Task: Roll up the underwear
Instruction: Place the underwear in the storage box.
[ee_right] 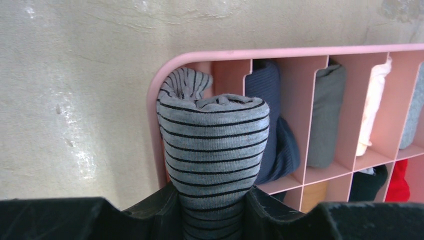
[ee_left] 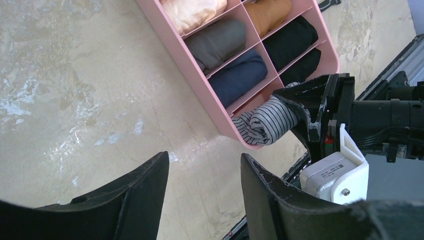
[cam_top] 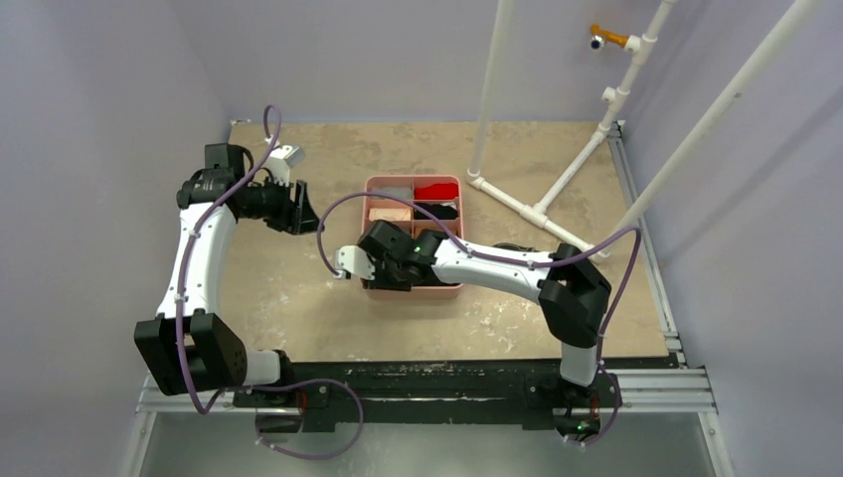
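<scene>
The grey striped underwear (ee_right: 215, 145) is rolled into a tight bundle, and my right gripper (ee_right: 212, 196) is shut on its near end. The roll's far end is in the corner compartment of the pink organizer box (ee_right: 240, 54). The left wrist view shows the roll (ee_left: 267, 124) lying in that end compartment with the right gripper (ee_left: 310, 107) on it. A plain black rolled garment (ee_left: 290, 42) sits in another compartment. My left gripper (ee_left: 205, 165) is open and empty above bare table, left of the box (cam_top: 414, 291). No orange-red edge shows on the striped roll.
The other compartments hold rolled garments: navy (ee_left: 237, 75), grey (ee_left: 217, 42), peach (ee_left: 192, 12), orange (ee_left: 267, 12) and red (cam_top: 435, 190). A white pipe frame (cam_top: 537, 209) stands at the back right. A metal rail (cam_top: 447, 388) runs along the table's near edge.
</scene>
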You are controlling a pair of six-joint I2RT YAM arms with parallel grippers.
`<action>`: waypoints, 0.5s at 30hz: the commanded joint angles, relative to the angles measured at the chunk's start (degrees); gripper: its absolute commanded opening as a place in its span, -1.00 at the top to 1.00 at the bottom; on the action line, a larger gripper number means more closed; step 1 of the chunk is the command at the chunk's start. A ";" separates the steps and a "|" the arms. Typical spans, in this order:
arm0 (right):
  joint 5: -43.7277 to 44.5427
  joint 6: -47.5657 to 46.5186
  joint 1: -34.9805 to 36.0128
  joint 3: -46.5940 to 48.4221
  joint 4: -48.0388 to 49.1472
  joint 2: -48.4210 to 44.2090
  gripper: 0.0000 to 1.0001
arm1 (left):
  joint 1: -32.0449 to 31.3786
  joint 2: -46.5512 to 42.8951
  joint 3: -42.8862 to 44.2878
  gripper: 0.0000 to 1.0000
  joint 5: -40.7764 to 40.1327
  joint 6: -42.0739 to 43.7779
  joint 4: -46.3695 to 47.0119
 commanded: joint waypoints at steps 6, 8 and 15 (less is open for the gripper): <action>-7.18 0.05 0.25 4.83 -1.37 3.21 1.00 | 0.51 0.38 2.07 -0.08 2.61 0.30 -0.25; -7.22 0.03 0.34 5.76 -1.84 3.91 1.00 | 0.49 0.27 2.09 -0.08 2.66 0.42 -0.36; -8.86 -0.33 0.24 6.33 -3.06 5.44 1.00 | 0.55 0.31 2.29 -0.07 3.27 0.69 -0.97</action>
